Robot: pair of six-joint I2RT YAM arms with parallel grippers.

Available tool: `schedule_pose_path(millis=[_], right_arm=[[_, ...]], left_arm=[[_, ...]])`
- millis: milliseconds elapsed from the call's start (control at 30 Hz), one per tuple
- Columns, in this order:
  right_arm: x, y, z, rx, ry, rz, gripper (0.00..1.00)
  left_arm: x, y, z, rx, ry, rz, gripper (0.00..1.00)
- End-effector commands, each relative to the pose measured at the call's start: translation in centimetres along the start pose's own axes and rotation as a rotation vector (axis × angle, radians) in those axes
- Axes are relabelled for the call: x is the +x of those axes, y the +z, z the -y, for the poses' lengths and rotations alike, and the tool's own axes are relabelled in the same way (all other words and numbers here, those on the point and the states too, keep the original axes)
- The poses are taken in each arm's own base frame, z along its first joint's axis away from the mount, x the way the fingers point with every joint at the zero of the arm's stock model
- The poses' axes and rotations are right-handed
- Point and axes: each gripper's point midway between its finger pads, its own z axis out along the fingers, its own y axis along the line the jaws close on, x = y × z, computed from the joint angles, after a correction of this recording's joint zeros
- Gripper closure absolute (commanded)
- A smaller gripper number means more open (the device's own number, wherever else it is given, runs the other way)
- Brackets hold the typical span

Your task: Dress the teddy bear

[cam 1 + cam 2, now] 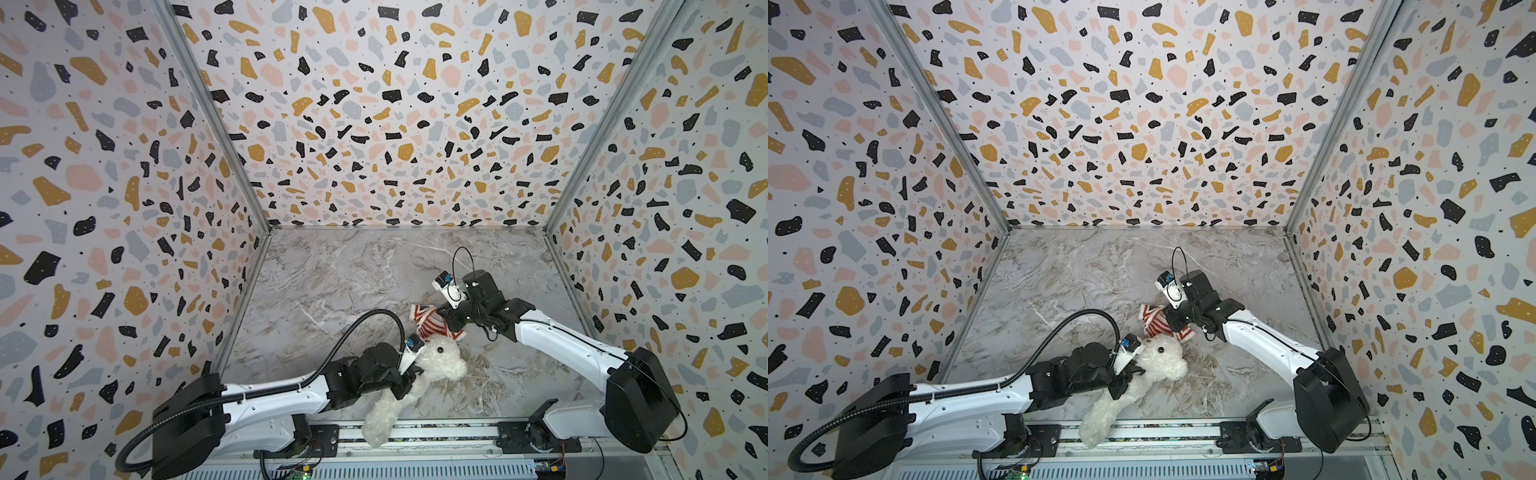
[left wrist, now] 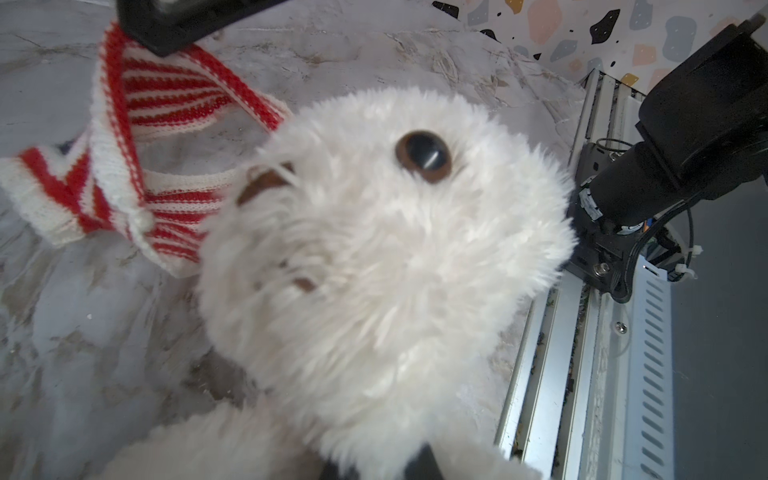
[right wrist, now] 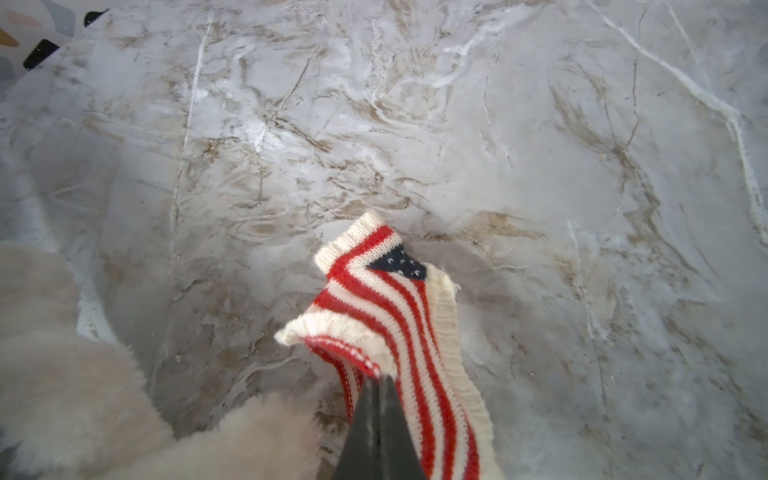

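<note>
The teddy bear (image 1: 440,362) (image 1: 1163,360), white and fluffy, is lifted near the front of the marble table, head up and legs trailing over the front rail. My left gripper (image 1: 409,380) (image 1: 1126,380) is shut on it just below the head. In the left wrist view the teddy bear (image 2: 395,249) fills the picture and fur buries the left gripper (image 2: 382,467). A red-and-white striped knit sweater (image 1: 430,325) (image 1: 1156,323) (image 2: 145,166) (image 3: 399,299) hangs just beyond the head. My right gripper (image 1: 444,316) (image 1: 1169,316) (image 3: 380,380) is shut on the sweater's edge.
An aluminium rail (image 1: 436,432) runs along the table's front edge, with both arm bases on it. Patterned walls (image 1: 124,249) close in the left, right and back sides. Bare marble tabletop (image 1: 353,274) lies behind the arms.
</note>
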Motion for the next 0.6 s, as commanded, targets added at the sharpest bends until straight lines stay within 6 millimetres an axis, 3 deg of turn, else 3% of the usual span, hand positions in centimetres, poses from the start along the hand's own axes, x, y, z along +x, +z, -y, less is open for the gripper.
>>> schedule_pose_path(millis=[0, 567], right_arm=[[-0.3, -0.6, -1.2, -0.027, -0.044, 0.024, 1.00], [0.2, -1.5, -4.9, -0.075, -0.127, 0.022, 1.00]], left_arm=[[-3.0, -0.1, -0.6, -0.059, 0.032, 0.080, 1.00], [-2.7, -1.3, -6.6, -0.417, 0.010, 0.074, 1.00]])
